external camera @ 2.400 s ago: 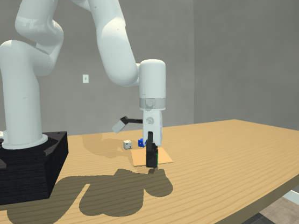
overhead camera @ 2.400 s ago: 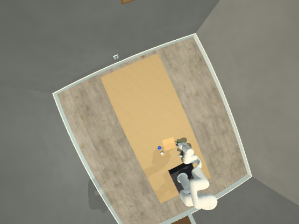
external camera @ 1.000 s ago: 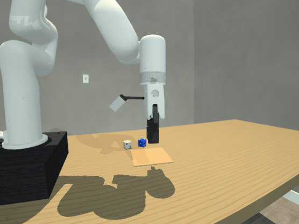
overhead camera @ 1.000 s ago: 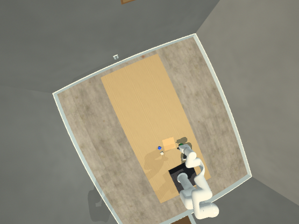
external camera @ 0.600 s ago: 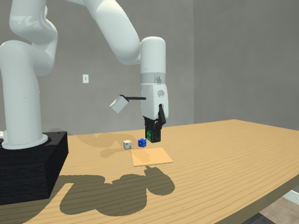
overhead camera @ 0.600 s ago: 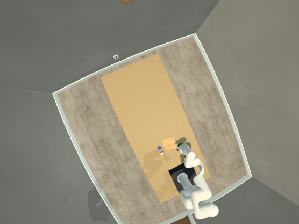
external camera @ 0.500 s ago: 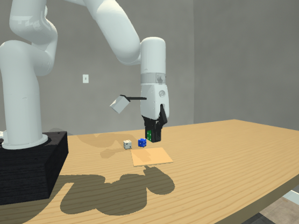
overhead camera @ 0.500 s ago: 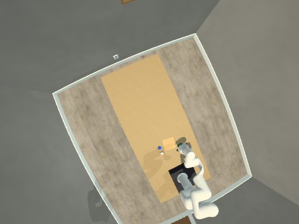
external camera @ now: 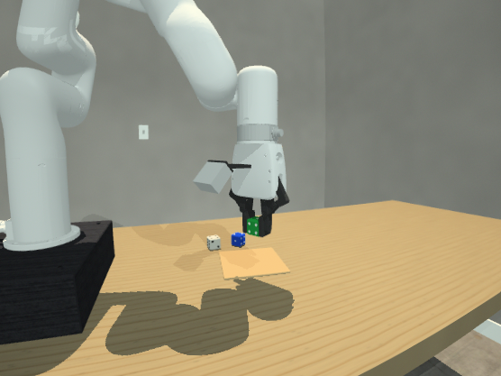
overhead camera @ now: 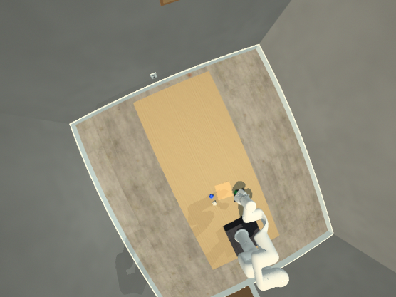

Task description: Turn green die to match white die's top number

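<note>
My gripper (external camera: pixel 258 227) is shut on the green die (external camera: pixel 253 226) and holds it a little above the table, in front of the near edge of the tan mat (external camera: pixel 253 262). The die's facing side shows several white pips. In the overhead view the green die (overhead camera: pixel 236 191) peeks out beside the gripper (overhead camera: pixel 239 194), just right of the mat (overhead camera: pixel 223 191). The white die (external camera: pixel 214 243) and the blue die (external camera: pixel 238 240) lie on the table left of the mat's far edge, apart from each other. They also show in the overhead view, the white die (overhead camera: pixel 214 203) and the blue die (overhead camera: pixel 211 196).
The black robot base (external camera: pixel 50 280) stands at the left on the wooden table (external camera: pixel 315 289). A small grey camera block (external camera: pixel 212 178) sticks out from the wrist. The table's edge runs along the right front.
</note>
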Robot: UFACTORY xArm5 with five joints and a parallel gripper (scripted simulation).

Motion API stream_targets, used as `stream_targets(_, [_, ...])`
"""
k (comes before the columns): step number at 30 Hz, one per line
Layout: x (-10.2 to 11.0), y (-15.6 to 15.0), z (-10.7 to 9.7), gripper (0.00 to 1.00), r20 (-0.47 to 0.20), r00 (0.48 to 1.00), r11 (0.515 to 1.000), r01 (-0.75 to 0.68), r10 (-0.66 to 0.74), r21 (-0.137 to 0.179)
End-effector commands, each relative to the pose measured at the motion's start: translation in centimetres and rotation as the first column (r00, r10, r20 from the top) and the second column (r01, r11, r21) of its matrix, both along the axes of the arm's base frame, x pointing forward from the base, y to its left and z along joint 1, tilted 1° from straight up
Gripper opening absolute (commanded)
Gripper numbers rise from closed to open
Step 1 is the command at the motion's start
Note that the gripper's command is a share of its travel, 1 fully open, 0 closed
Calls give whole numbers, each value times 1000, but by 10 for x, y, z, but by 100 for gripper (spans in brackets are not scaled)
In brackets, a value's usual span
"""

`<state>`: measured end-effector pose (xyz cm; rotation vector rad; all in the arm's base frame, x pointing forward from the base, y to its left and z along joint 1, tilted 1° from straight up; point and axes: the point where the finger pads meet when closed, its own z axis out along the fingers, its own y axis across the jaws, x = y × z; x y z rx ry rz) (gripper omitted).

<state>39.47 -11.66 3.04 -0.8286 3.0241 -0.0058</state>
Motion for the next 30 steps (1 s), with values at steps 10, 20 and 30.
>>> stream_targets(10, [7,12,0,27,1,921,921,-391,391,-4])
stream_targets(20, [11,20,-1,27,-1,784,784,-621,621,-5])
stream_targets(30, [14,28,-2,27,-3,598,598,-801,801,-6])
